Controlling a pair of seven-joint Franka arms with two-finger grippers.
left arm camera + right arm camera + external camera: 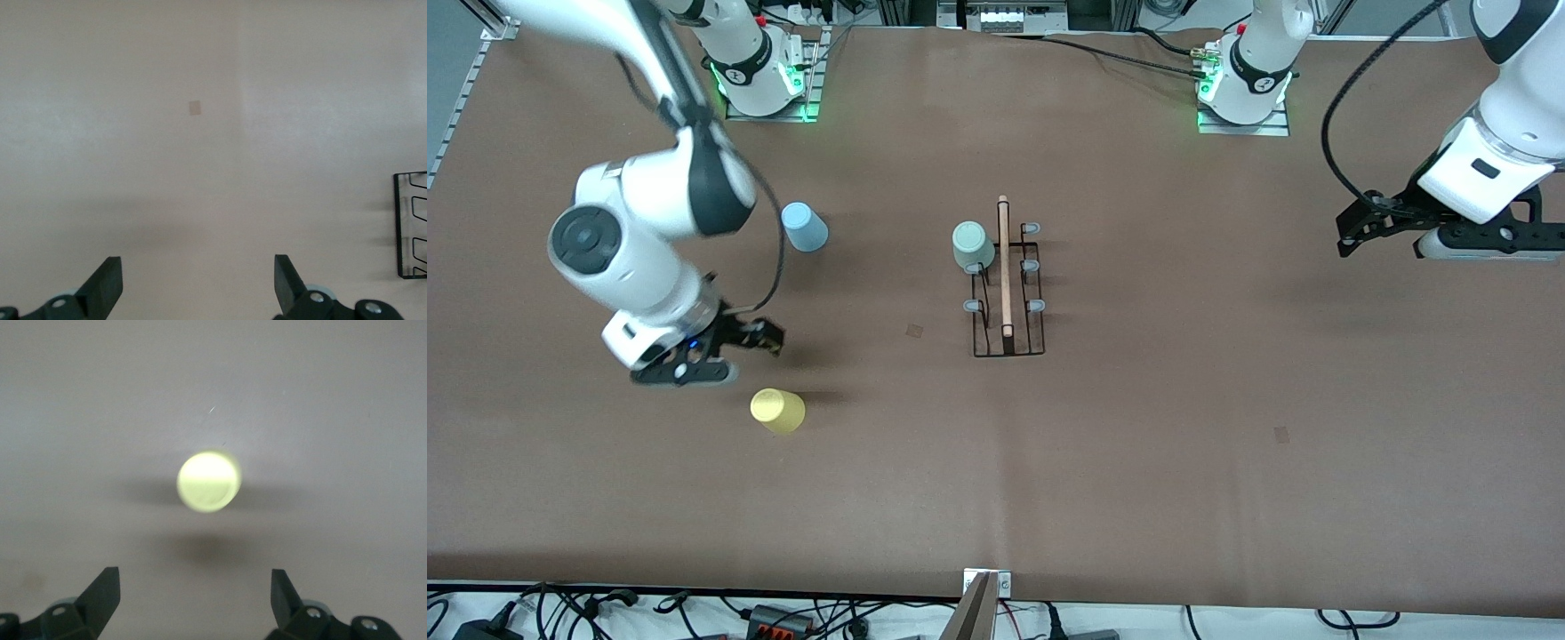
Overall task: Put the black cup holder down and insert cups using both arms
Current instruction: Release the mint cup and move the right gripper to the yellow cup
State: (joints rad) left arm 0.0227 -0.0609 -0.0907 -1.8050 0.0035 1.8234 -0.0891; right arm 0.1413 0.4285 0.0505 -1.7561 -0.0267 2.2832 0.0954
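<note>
The black cup holder (1007, 302) stands in the middle of the table with its wooden rod on top; its end shows in the left wrist view (410, 227). The pale green cup (972, 246) sits upside down on a peg at the holder's end nearest the bases. The light blue cup (804, 227) and the yellow cup (777, 411) stand on the table toward the right arm's end. My right gripper (685, 373) (195, 597) is open and empty, up in the air beside the yellow cup (208, 481). My left gripper (1485, 244) (198, 280) is open and empty, waiting over bare table at its own end.
The brown table cover (1138, 444) bears two small tape patches (914, 330) (1281, 435); one shows in the left wrist view (195, 107). The arm bases (765, 80) (1245, 89) stand farthest from the camera. Cables (783, 613) and a stand (974, 609) line the nearest edge.
</note>
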